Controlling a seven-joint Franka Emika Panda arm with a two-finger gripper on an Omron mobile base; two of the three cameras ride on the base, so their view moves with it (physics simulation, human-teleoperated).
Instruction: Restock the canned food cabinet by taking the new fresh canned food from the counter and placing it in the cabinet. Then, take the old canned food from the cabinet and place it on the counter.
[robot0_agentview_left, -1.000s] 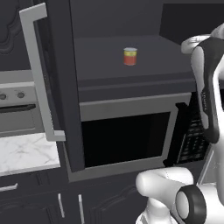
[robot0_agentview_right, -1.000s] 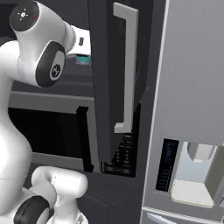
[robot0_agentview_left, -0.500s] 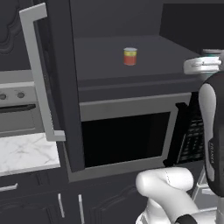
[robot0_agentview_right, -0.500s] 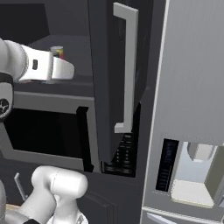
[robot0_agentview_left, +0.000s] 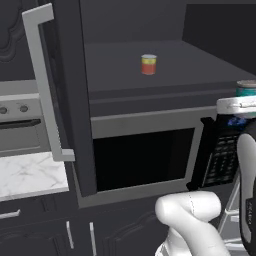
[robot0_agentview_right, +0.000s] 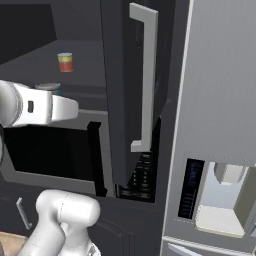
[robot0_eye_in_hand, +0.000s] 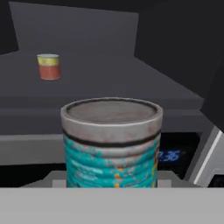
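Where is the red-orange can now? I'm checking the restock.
The red-orange can stands upright on the open cabinet's shelf, above the microwave, behind the teal can.

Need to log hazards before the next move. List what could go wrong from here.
The teal can is held by the gripper, whose fingertips are hidden; an insecure hold could drop it in front of the microwave. The swing toward the counter may clip the open cabinet door.
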